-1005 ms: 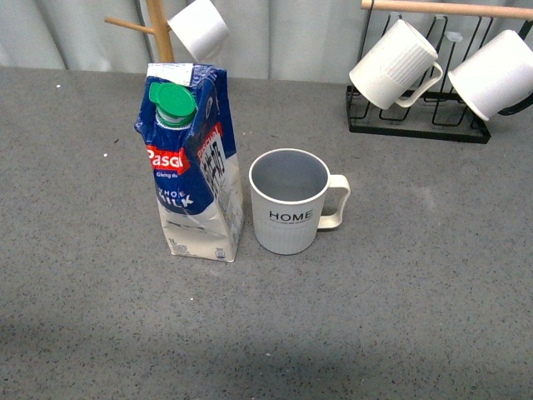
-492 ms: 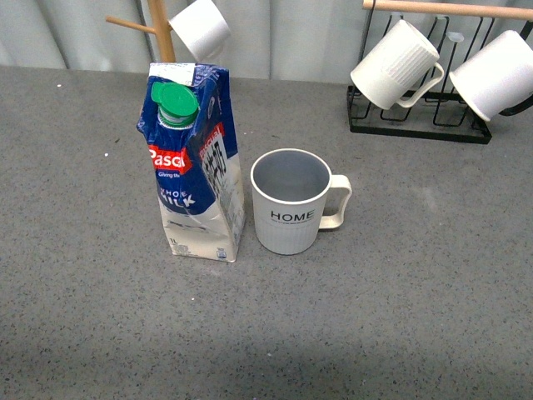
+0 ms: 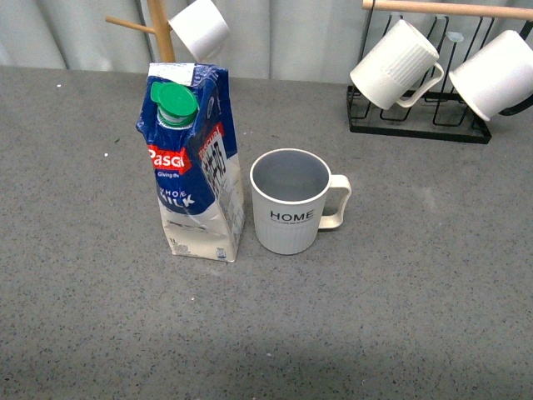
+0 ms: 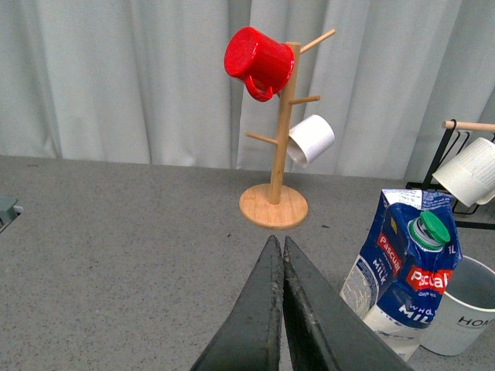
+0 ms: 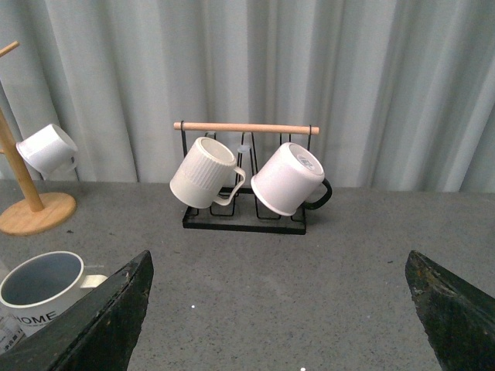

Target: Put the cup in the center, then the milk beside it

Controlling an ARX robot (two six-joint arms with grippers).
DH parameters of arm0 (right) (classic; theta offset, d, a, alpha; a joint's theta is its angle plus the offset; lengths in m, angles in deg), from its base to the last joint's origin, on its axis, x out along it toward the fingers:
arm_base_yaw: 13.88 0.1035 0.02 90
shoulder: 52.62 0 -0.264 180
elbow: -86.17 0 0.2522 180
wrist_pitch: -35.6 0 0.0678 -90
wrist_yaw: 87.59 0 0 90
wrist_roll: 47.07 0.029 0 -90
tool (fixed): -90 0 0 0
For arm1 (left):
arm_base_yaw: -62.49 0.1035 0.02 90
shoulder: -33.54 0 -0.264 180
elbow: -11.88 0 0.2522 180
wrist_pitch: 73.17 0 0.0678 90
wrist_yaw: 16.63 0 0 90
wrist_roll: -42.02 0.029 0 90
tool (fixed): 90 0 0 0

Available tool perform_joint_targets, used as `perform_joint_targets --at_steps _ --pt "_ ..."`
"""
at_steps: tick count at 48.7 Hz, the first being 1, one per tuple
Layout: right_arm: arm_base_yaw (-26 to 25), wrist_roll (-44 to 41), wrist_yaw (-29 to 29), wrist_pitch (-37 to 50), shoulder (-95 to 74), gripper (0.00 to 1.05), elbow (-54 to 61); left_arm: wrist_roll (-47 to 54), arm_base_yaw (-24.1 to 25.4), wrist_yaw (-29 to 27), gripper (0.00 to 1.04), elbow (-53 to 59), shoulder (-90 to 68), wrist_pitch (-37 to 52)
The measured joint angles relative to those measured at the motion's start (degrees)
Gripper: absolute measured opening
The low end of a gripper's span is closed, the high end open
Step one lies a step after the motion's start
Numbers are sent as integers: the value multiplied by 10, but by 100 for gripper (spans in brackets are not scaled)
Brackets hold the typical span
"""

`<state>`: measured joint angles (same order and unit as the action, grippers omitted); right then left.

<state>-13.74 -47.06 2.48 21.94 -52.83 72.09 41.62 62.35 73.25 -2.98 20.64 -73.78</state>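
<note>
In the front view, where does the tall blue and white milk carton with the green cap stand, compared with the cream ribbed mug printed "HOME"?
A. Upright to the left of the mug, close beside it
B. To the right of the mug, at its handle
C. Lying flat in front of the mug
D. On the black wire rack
A: the tall blue and white milk carton stands upright just left of the cream "HOME" mug, whose handle points right, away from it.

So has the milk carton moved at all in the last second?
No. The milk carton stands in the same spot, just left of the HOME cup and in front of the wooden mug tree, as before.
</note>
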Motion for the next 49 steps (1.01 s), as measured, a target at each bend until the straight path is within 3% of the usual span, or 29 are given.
perform_joint_targets --at_steps 12,18,26,40,49 --pt "0 0 0 0 0 95 0 0 0 0 4 0 28 -29" --pt "0 0 0 0 0 95 0 0 0 1 4 0 103 -121" --pt "0 0 0 0 0 95 0 0 0 1 6 0 126 -130" --pt "0 0 0 0 0 95 0 0 0 1 72 0 126 -131" --pt "0 0 0 0 0 95 0 1 0 1 100 0 126 -131"
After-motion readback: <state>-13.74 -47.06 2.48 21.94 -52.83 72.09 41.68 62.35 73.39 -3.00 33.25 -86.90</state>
